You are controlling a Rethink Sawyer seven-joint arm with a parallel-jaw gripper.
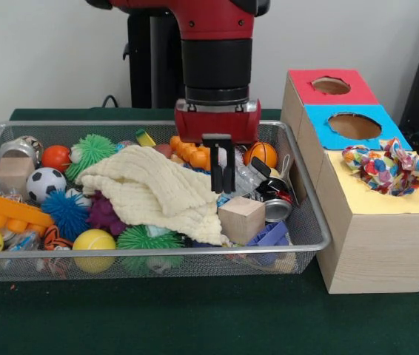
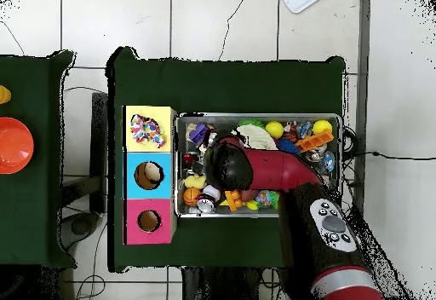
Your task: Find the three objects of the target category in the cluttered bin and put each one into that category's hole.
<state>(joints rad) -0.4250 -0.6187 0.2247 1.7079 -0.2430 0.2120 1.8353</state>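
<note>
wooden cube in bin, hand pinched above

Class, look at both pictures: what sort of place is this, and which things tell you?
Probably a robotics lab: a red robot arm over a wire bin of toys, beside a wooden sorting box with coloured holes.

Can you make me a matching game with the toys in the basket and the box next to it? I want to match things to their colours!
Things:
1. cloth
2. spiky ball
3. hole nearest the robot
4. block

Colours:
A. red surround
B. plain wood
C. cream
D. green

Pairs: 1-C, 2-D, 3-A, 4-B
</note>
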